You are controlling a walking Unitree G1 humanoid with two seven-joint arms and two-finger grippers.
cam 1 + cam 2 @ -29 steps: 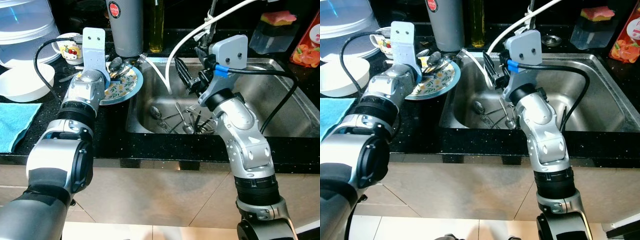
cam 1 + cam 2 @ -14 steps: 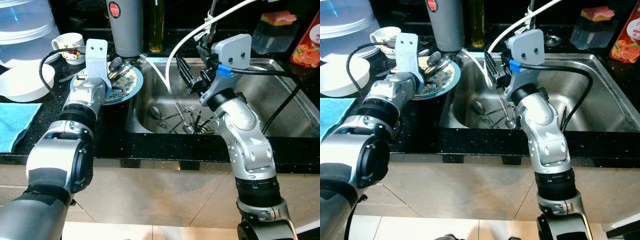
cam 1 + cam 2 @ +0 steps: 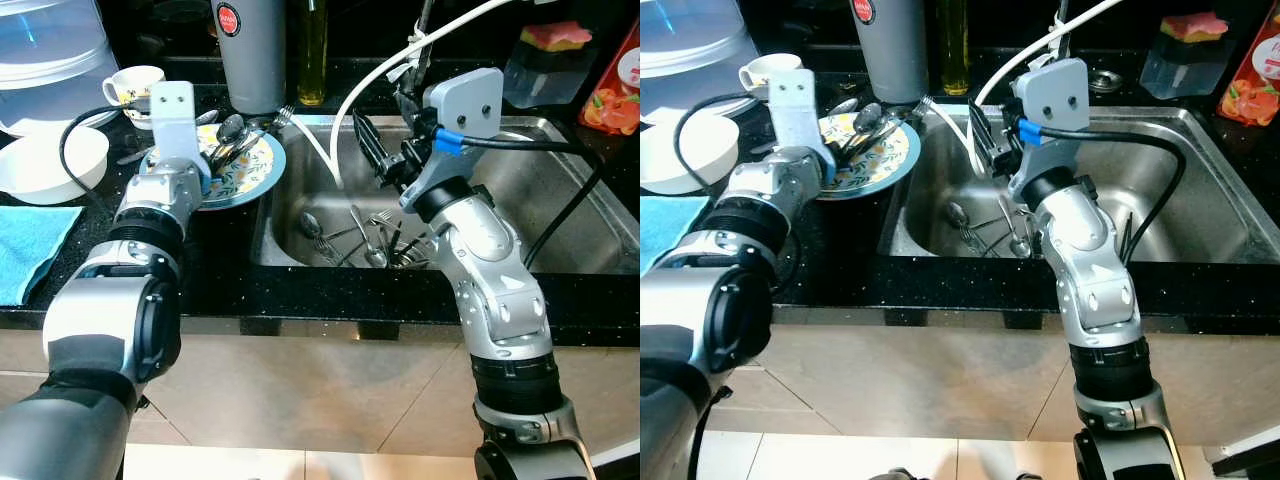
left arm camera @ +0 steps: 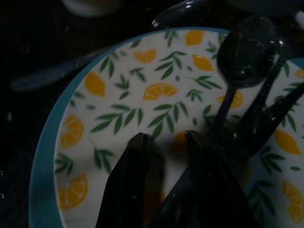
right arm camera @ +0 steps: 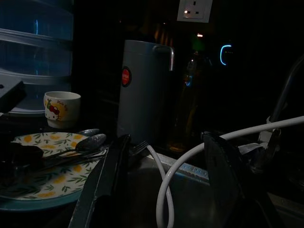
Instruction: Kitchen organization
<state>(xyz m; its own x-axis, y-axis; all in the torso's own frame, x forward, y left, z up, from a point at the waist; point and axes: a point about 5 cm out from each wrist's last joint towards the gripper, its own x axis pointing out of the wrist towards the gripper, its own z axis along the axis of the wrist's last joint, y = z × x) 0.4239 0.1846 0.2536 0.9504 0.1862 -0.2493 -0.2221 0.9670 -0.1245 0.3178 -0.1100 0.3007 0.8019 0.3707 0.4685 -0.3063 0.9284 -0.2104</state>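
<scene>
Round blue-rimmed plate point(image 3: 245, 168) printed with lemon slices and green leaves sits on the black speckled counter point(image 3: 230, 270), at the left edge of the stainless steel sink point(image 3: 560, 200). It holds several metal spoons and forks point(image 3: 865, 125) heaped toward its far side, handles pointing across the plate.

Left gripper point(image 4: 164, 142) hovers just over the plate's printed face beside the cutlery; fingers set narrowly apart, nothing between them.

Right gripper point(image 3: 372, 155) is held above the sink's left half, fingers spread wide, empty. A white hose point(image 3: 345, 100) arcs down past it into the basin.

Sink floor near the front left corner: a loose pile of more spoons and forks point(image 3: 365, 240).

Counter, left of plate: white bowl point(image 3: 45, 165); white mug with cartoon print point(image 3: 135, 85) toward the back edge; light blue cloth point(image 3: 30, 245) at the front left. Grey cylindrical flask with red badge point(image 3: 250, 50) stands behind the plate.
</scene>
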